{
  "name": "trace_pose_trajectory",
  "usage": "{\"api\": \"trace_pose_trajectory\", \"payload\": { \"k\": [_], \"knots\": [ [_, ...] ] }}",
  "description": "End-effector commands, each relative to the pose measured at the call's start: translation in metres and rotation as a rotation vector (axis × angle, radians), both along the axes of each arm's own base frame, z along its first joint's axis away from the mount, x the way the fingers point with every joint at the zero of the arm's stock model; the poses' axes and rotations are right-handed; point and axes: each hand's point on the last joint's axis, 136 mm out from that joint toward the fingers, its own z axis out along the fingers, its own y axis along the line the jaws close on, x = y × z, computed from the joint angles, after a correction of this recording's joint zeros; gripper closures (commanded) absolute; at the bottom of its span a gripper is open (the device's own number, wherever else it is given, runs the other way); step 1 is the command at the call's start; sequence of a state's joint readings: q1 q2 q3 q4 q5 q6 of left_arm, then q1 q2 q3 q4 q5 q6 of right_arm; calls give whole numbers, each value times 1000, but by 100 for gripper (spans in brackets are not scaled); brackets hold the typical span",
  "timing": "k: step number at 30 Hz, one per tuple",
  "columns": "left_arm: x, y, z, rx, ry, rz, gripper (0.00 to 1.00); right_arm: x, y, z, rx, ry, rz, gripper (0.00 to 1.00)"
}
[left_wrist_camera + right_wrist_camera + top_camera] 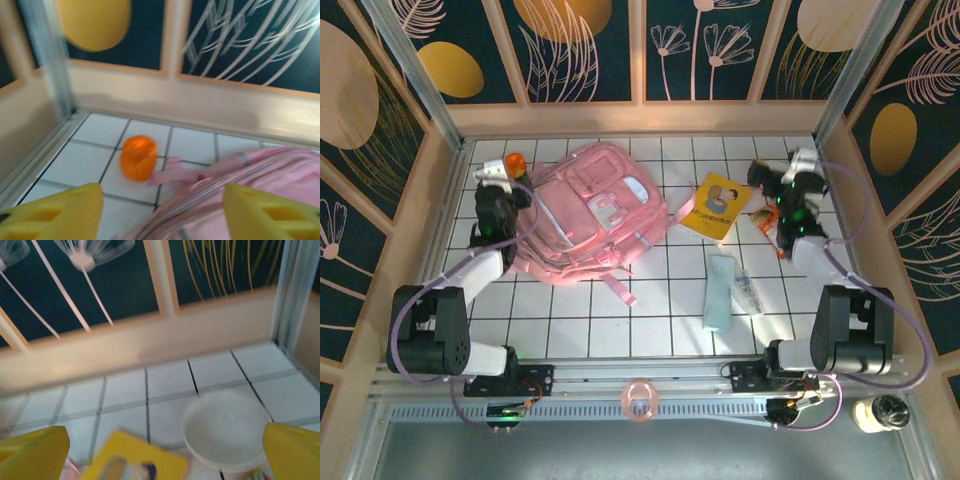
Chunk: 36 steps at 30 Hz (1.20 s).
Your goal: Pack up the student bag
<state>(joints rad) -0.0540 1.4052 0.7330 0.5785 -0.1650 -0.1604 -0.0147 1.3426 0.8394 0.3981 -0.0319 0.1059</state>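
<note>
Item: student bag point(590, 210), large pale pink fabric backpack, lying flat left of centre on white tiled counter point(650, 330); cannot tell if main compartment is open.
Outside bag: yellow picture book point(718, 205) just right of it; pale green soft pencil case point(720, 290) nearer arms; small orange cylinder point(138, 157) by bag's far-left corner.
Left gripper point(162, 212): jaws apart, bag edge below, no grip visible.
Right gripper point(162, 455): jaws wide, empty, near book and shallow white bowl point(225, 430).
Status, judged: nothing visibly packed; all loading left.

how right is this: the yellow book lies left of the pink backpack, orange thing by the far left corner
Wrong side: the yellow book lies right of the pink backpack, as the top external view shows. The orange thing is by the far left corner.
</note>
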Motion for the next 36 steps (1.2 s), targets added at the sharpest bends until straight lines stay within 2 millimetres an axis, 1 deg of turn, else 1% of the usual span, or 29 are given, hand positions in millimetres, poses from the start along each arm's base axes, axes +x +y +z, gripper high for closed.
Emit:
{"api": "trace_pose_trajectory", "payload": {
  "k": [1, 2, 3, 4, 6, 8, 9, 10, 12, 13, 14, 16, 17, 18, 20, 22, 23, 24, 26, 29, 31, 34, 36],
  "knots": [
    [6, -28, -38, -125, 276, -133, 40, -29, 27, -23, 79, 299, 9, 1],
    [10, -30, -41, -141, 313, -140, 42, -34, 40, -20, 102, 320, 27, 1],
    [13, -34, -50, -153, 360, -156, 46, -40, 56, -15, 132, 335, 59, 1],
    [19, -35, -52, -171, 382, -156, 46, -47, 76, -14, 168, 354, 97, 1],
    [24, -42, -70, -203, 433, -176, 49, -64, 116, -17, 227, 394, 189, 1],
    [26, -50, -94, -248, 502, -204, 53, -83, 146, -26, 307, 440, 218, 3],
    [26, -57, -104, -276, 532, -232, 58, -93, 163, -33, 354, 461, 248, 8],
    [25, -61, -125, -302, 585, -245, 64, -102, 178, -40, 396, 482, 278, 11],
    [17, -72, -153, -365, 667, -275, 73, -120, 202, -58, 498, 540, 309, 17],
    [10, -77, -164, -384, 695, -289, 76, -125, 209, -65, 534, 558, 315, 19],
    [2, -81, -173, -391, 718, -300, 77, -134, 223, -73, 561, 581, 338, 19],
    [-14, -85, -185, -385, 753, -297, 78, -143, 242, -85, 591, 607, 369, 20],
    [-28, -89, -194, -398, 786, -303, 78, -146, 253, -92, 593, 628, 388, 20],
    [-40, -95, -199, -415, 806, -314, 78, -149, 262, -98, 589, 651, 399, 20],
    [-61, -108, -203, -429, 832, -334, 78, -148, 274, -113, 578, 705, 402, 20],
    [-82, -120, -201, -454, 829, -340, 78, -145, 285, -127, 580, 749, 409, 20],
    [-93, -129, -199, -496, 821, -355, 78, -143, 289, -134, 583, 767, 414, 20],
    [-104, -137, -197, -542, 809, -367, 78, -141, 294, -139, 586, 778, 416, 20],
    [-122, -146, -194, -591, 787, -368, 78, -134, 297, -149, 590, 792, 400, 20],
    [-143, -151, -189, -621, 763, -361, 77, -119, 301, -162, 588, 796, 389, 21],
    [-150, -151, -186, -627, 751, -355, 76, -106, 306, -167, 597, 789, 401, 21],
    [-157, -146, -184, -614, 745, -343, 76, -79, 314, -171, 609, 760, 421, 22],
    [-162, -144, -183, -610, 736, -338, 76, -57, 321, -171, 607, 734, 439, 23]
  ]
}}
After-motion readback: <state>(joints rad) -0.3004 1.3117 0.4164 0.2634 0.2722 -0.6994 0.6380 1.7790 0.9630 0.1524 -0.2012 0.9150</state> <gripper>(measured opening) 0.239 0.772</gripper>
